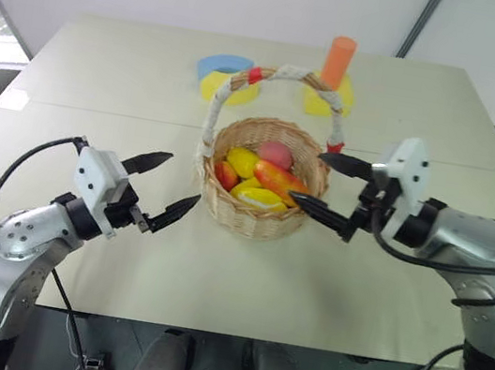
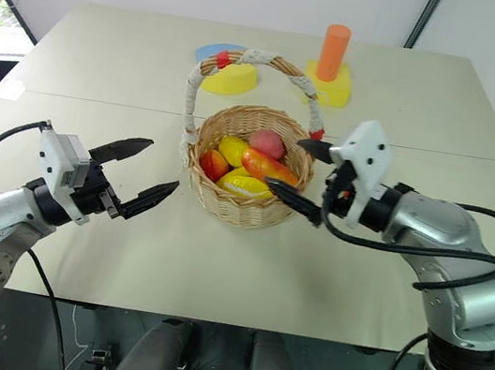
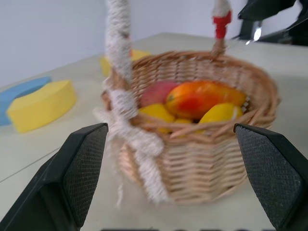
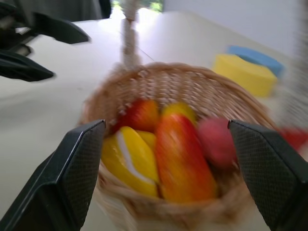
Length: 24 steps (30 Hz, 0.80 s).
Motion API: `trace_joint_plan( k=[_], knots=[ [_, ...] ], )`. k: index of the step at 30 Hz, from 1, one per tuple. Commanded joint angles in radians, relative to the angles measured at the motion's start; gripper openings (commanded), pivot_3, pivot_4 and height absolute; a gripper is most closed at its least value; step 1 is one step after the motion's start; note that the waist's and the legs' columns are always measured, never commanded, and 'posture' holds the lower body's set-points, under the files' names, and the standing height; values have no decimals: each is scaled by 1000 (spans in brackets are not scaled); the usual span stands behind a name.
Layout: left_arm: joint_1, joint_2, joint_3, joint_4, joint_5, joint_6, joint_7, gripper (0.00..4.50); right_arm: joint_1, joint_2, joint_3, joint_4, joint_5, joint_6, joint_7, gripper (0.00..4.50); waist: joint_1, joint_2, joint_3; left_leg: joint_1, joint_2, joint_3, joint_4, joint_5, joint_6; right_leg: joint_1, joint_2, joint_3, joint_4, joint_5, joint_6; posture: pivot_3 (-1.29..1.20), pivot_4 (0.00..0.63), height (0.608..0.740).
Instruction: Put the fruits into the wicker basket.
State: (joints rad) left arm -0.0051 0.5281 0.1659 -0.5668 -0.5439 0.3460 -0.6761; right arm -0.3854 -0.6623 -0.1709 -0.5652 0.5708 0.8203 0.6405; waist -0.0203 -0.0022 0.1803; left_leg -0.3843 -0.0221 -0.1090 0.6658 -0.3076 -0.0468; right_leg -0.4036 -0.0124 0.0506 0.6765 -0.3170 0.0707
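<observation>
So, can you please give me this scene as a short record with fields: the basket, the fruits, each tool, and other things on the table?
wicker basket: upright on the table, between the two tools
fruits: all visible ones lie inside the basket; the mango on top, a lemon beside it
left tool: open, holds nothing, apart from the basket
right tool: open, holds nothing, at the basket's rim
other things: orange cylinder standing on a yellow block; blue and yellow ring blocks behind the basket

Fruits (image 1: 263, 176) in wicker basket (image 1: 252, 216) mid-table (image 1: 104, 76); ring blocks (image 1: 224, 78) and cylinder (image 1: 337, 62) behind; left gripper (image 1: 163, 187) left, right gripper (image 1: 325, 185) right.
</observation>
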Motion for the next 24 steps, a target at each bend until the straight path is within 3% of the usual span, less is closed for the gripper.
trace_joint_plan(
  k=[1, 6, 8, 14, 15, 19, 24],
  knots=[
    [-43, -35, -78, -35, 1, -7, 13, 4500, -49, 127, 59, 100, -103, -107, -142, 4237, -1, 0, 0, 4, 1, 0, 0, 1, -1, 2, 1, 0, 1, 1, -1, 0, 150, 740],
    [-59, -48, -103, -35, 12, -6, 31, 4500, -101, 222, 120, 231, -197, -201, -214, 4237, -3, 1, 0, 10, 1, 0, -1, 3, -1, 6, 2, 1, 4, 1, -2, 0, 150, 740],
    [-60, -46, -102, -40, 13, -5, 38, 4500, -115, 252, 98, 257, -185, -213, -225, 3457, 1, 1, 0, 10, 0, 1, -1, 3, -1, 6, 2, 1, 4, 1, -1, 0, 150, 740],
    [-48, -37, -85, -48, 16, -10, 58, 4500, -108, 258, 62, 256, -167, -217, -226, 369, 7, 1, 0, 8, 0, 0, -1, 3, -1, 6, 1, 1, 4, 1, -2, 0, 150, 740],
    [-49, -37, -86, -48, 16, -10, 61, 4500, -104, 254, 57, 251, -166, -221, -223, 43, 7, 1, 0, 8, 0, 0, -1, 3, -1, 6, 0, 1, 4, 1, -2, 0, 150, 740],
    [-61, -46, -92, -37, 32, -20, 83, 4500, -99, 230, -8, 250, -198, -260, -270, 37, 6, 1, 1, 9, 0, 0, -1, 3, -1, 6, 1, 1, 4, 1, -2, 0, 150, 740],
    [-72, -53, -99, -6, 65, -45, 87, 4500, -111, 145, -165, 376, -328, -344, -439, 37, 12, 1, 1, 8, -1, 1, -1, 3, -1, 6, 0, 1, 4, 1, -2, 0, 150, 740]
  ],
)
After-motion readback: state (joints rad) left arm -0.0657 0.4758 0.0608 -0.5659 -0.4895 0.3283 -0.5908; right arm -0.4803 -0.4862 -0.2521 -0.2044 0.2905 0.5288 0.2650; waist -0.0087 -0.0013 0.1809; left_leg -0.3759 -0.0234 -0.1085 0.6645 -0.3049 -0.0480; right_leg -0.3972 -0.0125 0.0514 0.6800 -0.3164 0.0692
